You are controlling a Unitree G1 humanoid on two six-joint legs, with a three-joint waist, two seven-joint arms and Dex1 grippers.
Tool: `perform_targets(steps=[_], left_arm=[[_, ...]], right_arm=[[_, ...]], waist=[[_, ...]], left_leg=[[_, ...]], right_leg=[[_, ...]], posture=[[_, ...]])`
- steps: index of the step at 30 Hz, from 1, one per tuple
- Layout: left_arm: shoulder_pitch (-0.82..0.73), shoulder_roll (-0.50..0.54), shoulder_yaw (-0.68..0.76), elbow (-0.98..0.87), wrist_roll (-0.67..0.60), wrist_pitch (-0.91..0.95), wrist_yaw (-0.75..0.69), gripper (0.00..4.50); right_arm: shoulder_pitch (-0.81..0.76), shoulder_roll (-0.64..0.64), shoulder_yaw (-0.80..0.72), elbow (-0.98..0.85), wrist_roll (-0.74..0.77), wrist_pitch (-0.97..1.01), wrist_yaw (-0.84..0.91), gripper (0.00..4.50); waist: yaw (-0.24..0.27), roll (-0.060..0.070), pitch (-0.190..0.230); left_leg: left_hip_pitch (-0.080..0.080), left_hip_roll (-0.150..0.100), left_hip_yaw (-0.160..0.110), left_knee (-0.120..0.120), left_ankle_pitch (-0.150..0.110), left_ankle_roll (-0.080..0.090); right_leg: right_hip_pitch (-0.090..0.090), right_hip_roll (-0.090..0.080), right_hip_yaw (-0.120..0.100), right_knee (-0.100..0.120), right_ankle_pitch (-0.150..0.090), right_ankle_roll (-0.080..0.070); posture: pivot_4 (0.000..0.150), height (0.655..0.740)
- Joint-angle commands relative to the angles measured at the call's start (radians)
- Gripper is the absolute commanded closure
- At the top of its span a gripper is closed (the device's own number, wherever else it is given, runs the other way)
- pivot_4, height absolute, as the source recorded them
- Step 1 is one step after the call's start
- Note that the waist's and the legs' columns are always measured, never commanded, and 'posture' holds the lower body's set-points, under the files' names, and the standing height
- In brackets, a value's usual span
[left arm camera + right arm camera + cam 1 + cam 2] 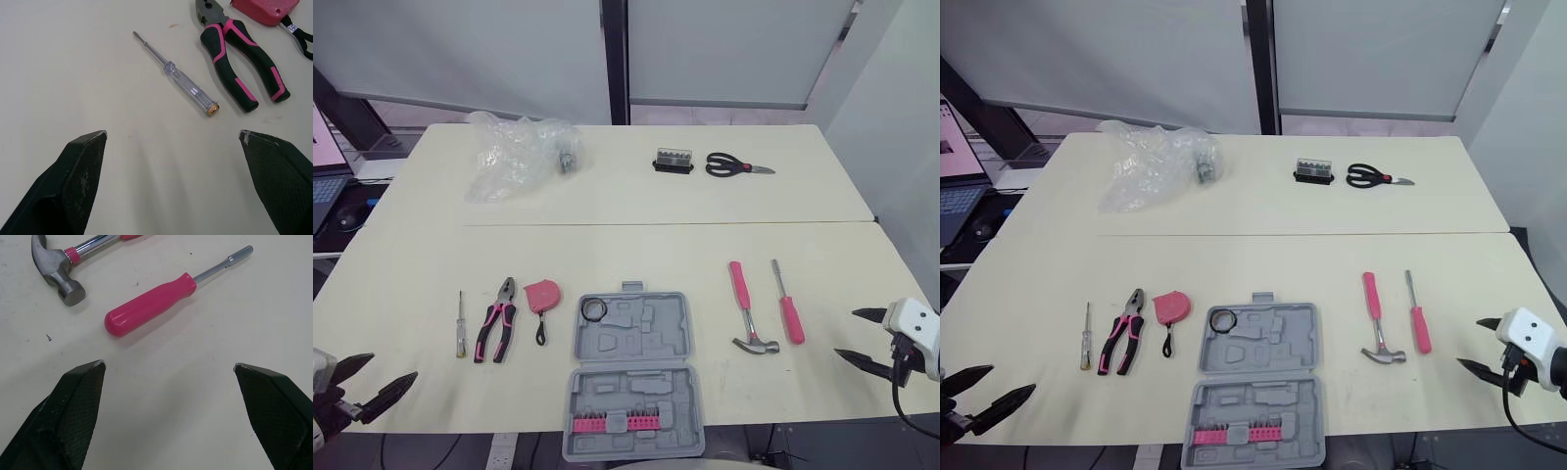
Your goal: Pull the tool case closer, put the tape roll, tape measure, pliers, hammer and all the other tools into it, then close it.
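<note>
Both the left hand (393, 365) and right hand (845, 333) gape wide, arms cut off. Open tool case (631, 377) lies at the near edge of the bench (636, 245), between pliers (496, 318) and hammer (749, 313); plastic bag (509, 157) contents unclear.

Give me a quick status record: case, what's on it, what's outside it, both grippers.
case: tool case open, flat, front centre
on case: tape roll at its far left corner; pink bit strip in the near half
left of case: tape measure, pliers, tester screwdriver
right of case: hammer, pink screwdriver
far side: scissors, bit holder, plastic bag
left gripper: open, empty
right gripper: open, empty
</note>
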Motion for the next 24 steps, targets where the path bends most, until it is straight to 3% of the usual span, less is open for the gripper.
perform_targets(steps=[1, 8, 14, 20, 24], left_arm=[[0.021, -0.001, 0.019, -0.039, -0.008, 0.011, 0.008, 0.00], [0.036, -0.019, 0.027, -0.097, -0.022, 0.042, 0.028, 0.00], [0.059, -0.079, 0.036, -0.215, -0.062, 0.105, 0.080, 0.00], [0.115, -0.261, 0.010, -0.479, -0.149, 0.193, 0.226, 0.00], [0.153, -0.384, -0.029, -0.608, -0.166, 0.210, 0.316, 0.00]], right_arm=[[-0.006, -0.018, -0.006, -0.002, 0.000, -0.034, -0.002, 0.03], [-0.035, -0.013, 0.024, 0.005, -0.016, -0.081, -0.020, 0.03], [-0.106, 0.005, 0.073, -0.138, 0.048, 0.004, -0.012, 0.03], [-0.334, 0.019, 0.245, -0.392, 0.194, 0.231, 0.049, 0.03], [-0.476, 0.046, 0.347, -0.458, 0.250, 0.351, 0.075, 0.03]], waist=[[0.000, 0.000, 0.000], [0.000, 0.000, 0.000], [-0.002, 0.000, 0.000], [-0.002, 0.001, 0.001], [0.006, -0.002, 0.000]], left_leg=[[0.000, 0.000, 0.000, 0.000, 0.000, 0.000], [0.003, 0.000, 0.000, 0.000, 0.000, 0.000], [0.007, 0.000, 0.000, 0.000, 0.000, 0.000], [0.008, 0.001, 0.000, 0.000, 0.000, 0.000], [0.010, 0.000, -0.002, 0.000, 0.000, 0.000]], right_leg=[[0.000, 0.000, 0.000, 0.000, 0.000, 0.000], [0.003, 0.000, 0.000, 0.000, 0.000, 0.000], [0.008, 0.000, 0.000, -0.001, 0.000, 0.000], [0.010, 0.000, 0.001, -0.001, 0.000, 0.000], [0.013, 0.000, 0.000, -0.004, 0.000, 0.000]], posture=[[0.150, 0.7400], [0.150, 0.7400], [0.150, 0.7400], [0.150, 0.7400], [0.150, 0.7400]])
